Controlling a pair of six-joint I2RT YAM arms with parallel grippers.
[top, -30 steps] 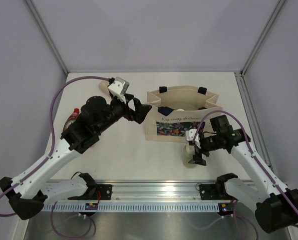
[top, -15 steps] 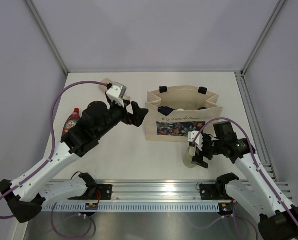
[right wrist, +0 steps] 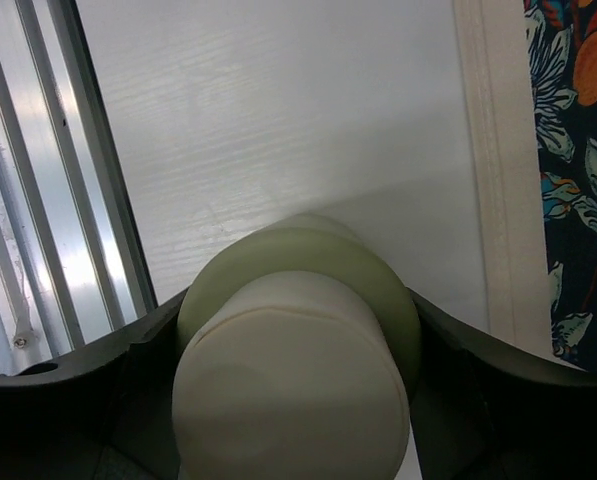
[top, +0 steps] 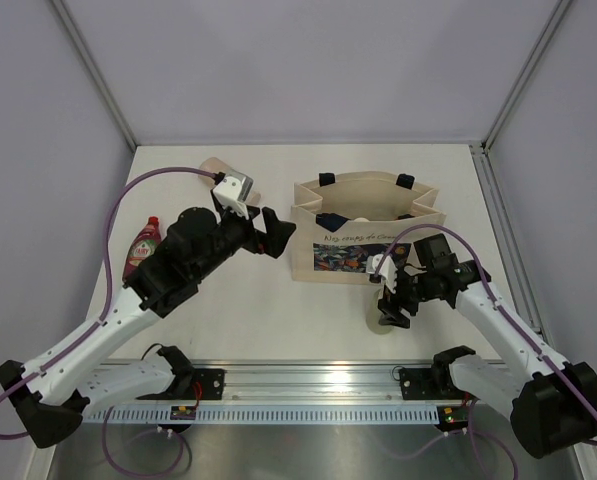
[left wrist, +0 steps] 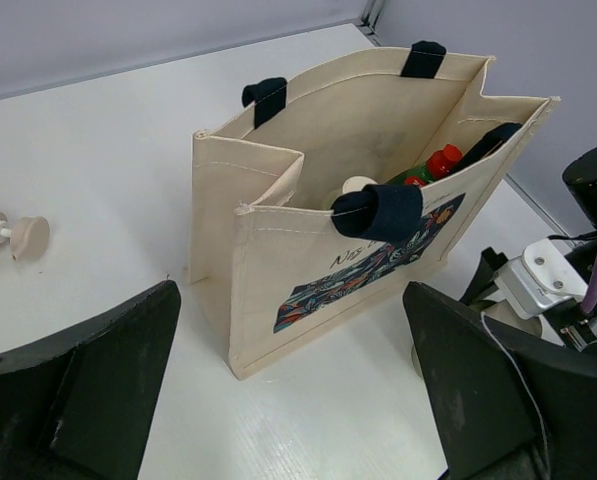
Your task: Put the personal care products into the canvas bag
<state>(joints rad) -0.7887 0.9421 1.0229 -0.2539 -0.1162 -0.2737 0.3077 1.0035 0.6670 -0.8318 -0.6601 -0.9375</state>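
The canvas bag (top: 363,255) stands open right of the table's middle, also in the left wrist view (left wrist: 308,240). Inside it show a red cap (left wrist: 441,160) and a white cap (left wrist: 358,185). A pale cylinder with a white cap (right wrist: 293,360) stands upright just in front of the bag (top: 377,324). My right gripper (top: 390,308) is down over it, both fingers against its sides (right wrist: 296,330). My left gripper (top: 276,232) hangs open left of the bag (left wrist: 290,370), holding nothing. A red squeeze bottle (top: 142,245) lies at the far left. The beige pump bottle (top: 215,167) lies behind the left arm (left wrist: 8,232).
The aluminium rail (top: 308,378) runs along the near edge, in front of the pale cylinder (right wrist: 48,250). The bag's dark handles (left wrist: 393,210) hang over its rim. Grey walls close off the table's back and sides.
My right gripper dropped around the pale cylinder and narrowed onto it. The left arm drew slightly back from the bag, still open.
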